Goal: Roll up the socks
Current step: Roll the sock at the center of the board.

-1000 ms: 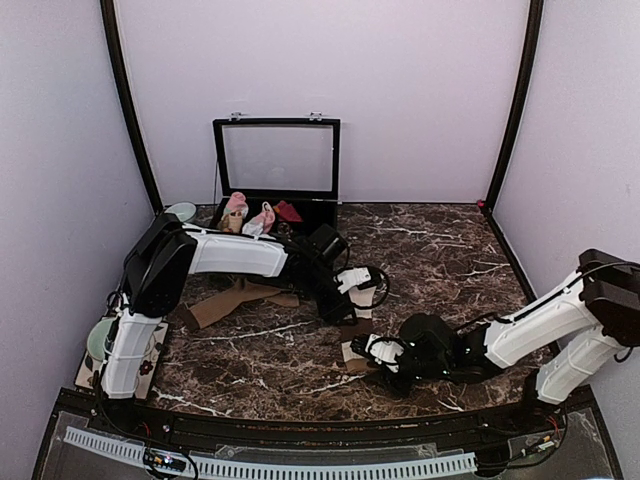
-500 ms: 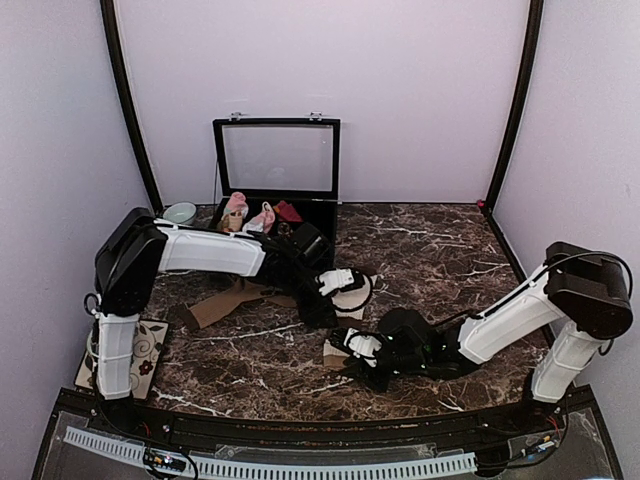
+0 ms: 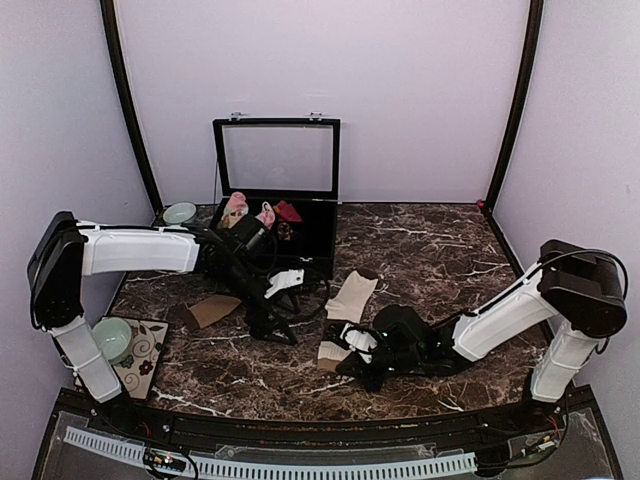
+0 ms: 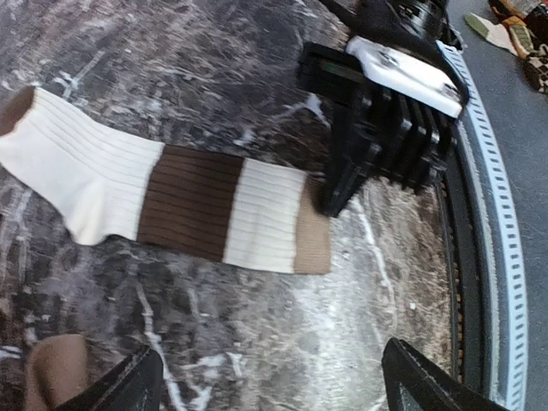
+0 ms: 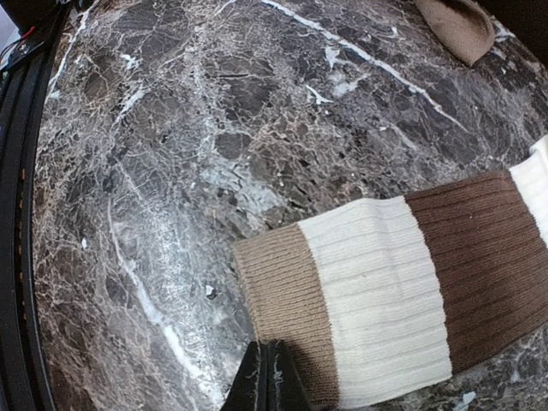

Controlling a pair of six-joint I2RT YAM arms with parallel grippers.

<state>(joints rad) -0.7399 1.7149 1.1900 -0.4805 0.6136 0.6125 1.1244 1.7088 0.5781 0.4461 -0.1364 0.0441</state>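
Cream sock (image 5: 402, 291) flat on the desk (image 5: 154, 171)
Right pincer (image 5: 268, 377) is together at its tan cuff (image 5: 282, 300), bottom centre; left pincer (image 4: 274, 387) hangs spread wide above it.

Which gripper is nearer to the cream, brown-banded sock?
Right. The right gripper, shut, sits at the tan cuff of the cream sock; the left gripper hovers open beside it, apart.
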